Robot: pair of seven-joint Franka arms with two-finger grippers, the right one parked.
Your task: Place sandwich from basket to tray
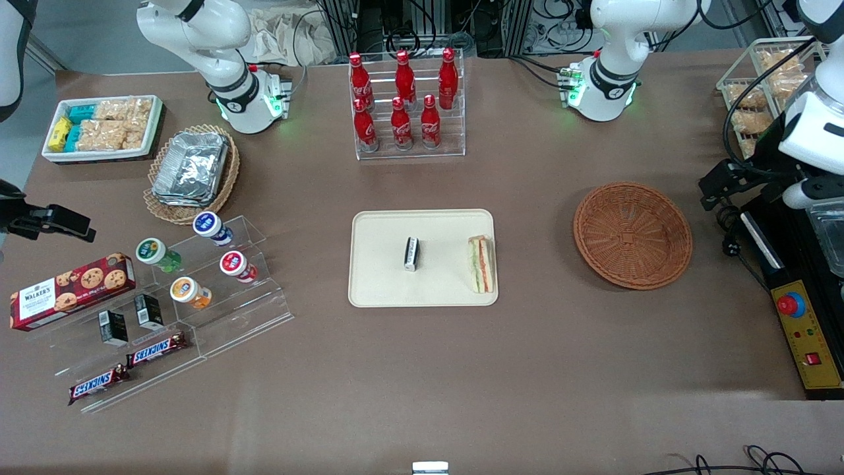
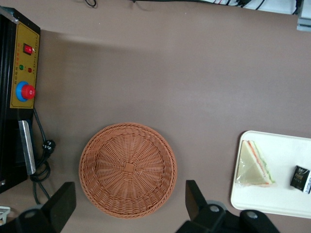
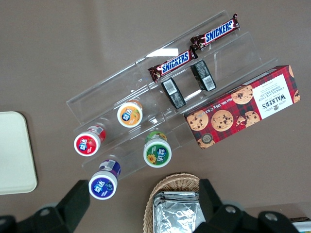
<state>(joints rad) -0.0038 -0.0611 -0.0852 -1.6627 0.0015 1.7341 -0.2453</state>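
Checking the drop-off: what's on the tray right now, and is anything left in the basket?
On the tray lie the sandwich at the edge nearest the basket, and a small dark packet mid-tray. The basket is empty; nothing covers it. The open gripper hangs above the basket.

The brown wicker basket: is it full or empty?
Empty. The basket shows only bare weave; the sandwich lies on the tray. The gripper hovers above the basket, fingers open.

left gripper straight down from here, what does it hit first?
Likely the basket: the left gripper, jaws open and empty, points down over its rim nearest the wrist camera. It is still high above the table. The sandwich already lies on the tray.
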